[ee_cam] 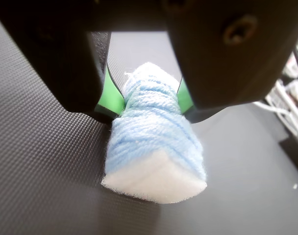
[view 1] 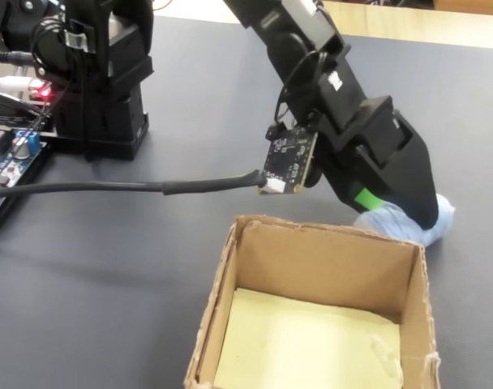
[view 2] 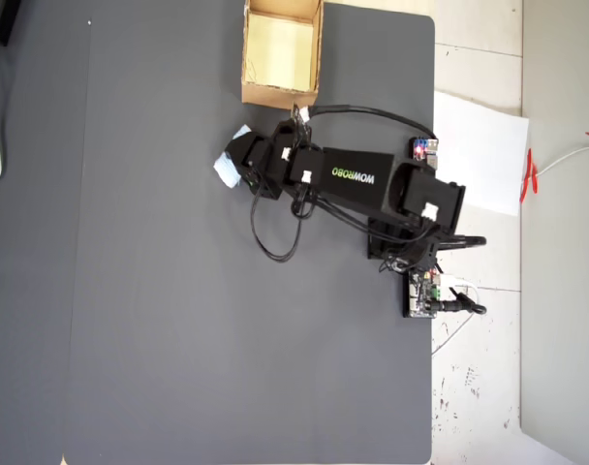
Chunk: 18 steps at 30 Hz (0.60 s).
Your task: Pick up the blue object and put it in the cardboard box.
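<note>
one blue object between two fingers; one cardboard box.

wrist: close, down pincer | fixed: low, oblique | overhead: high (whole mat)
</note>
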{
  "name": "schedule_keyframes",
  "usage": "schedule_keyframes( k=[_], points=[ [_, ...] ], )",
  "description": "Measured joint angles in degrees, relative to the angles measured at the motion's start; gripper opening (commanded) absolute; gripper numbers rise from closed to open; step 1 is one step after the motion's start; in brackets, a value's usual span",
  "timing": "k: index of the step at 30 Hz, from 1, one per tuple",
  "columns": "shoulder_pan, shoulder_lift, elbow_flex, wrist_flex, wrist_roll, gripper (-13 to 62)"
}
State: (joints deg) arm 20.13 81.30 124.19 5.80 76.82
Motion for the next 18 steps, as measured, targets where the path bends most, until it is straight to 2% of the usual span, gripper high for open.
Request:
schedule_keyframes(
  k=[13, 18],
  points=[
    [0.2, 14.6, 1.6, -7.1, 3.0, 10.7],
    [5.7, 21.3, 2.1, -7.2, 3.8, 10.7]
  ],
)
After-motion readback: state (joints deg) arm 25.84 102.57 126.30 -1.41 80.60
